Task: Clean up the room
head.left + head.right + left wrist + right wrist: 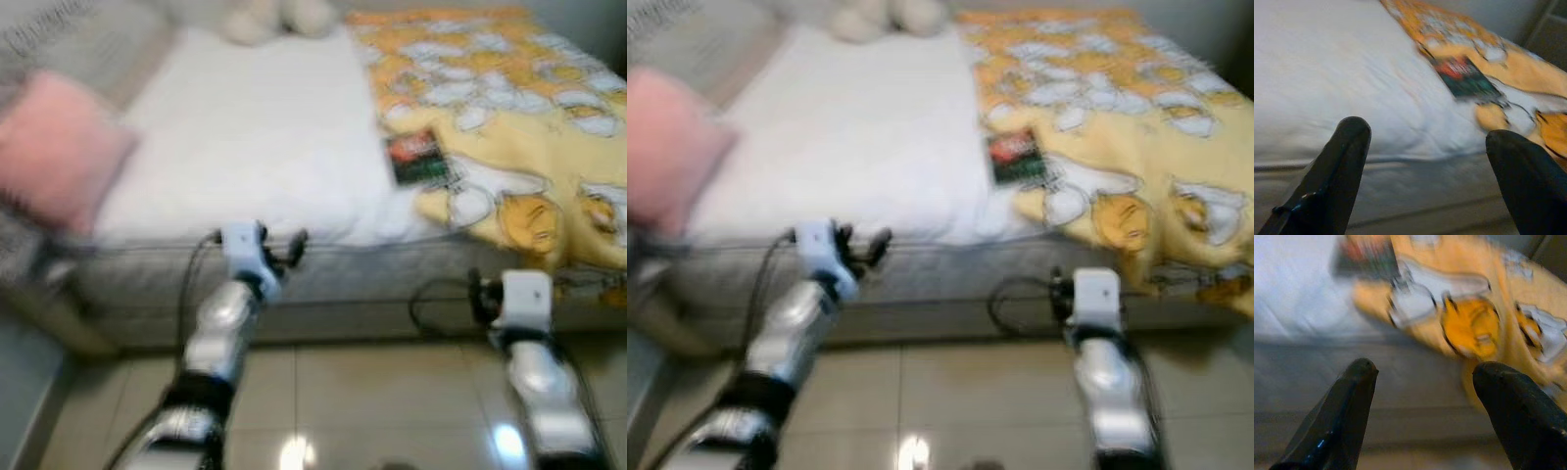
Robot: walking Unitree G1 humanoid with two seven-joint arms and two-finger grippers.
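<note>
Blurred frames, camera looking down at a bed (pixel 245 137) with a white sheet, grey mattress side facing the robot. A small dark rectangular packet with red and green print (pixel 418 158) lies flat on the bed, near the front edge, right at the seam where the white sheet meets the yellow-orange cartoon-print blanket (pixel 509 108) covering the bed's right half; its right side touches or overlaps the blanket edge, can't tell which. The blanket droops over the front right corner.

Left gripper (pixel 1425 161) raised in front of the mattress side, just below the bed's front edge, fingers spread wide apart, holding nothing. The packet sits beyond it, up on the sheet and off toward the robot's right, well apart from the fingertips (pixel 1354 129).

Right gripper (pixel 1422 377) also held before the mattress side near the front right corner, fingers apart, empty; the packet is farther in on the bed and toward the robot's left of it.

Pink square cushion (pixel 54 147) at the bed's left edge. Pale plush toy (pixel 274 18) at the far edge, blurred. Glossy beige tiled floor (pixel 372 401) below the arms.
</note>
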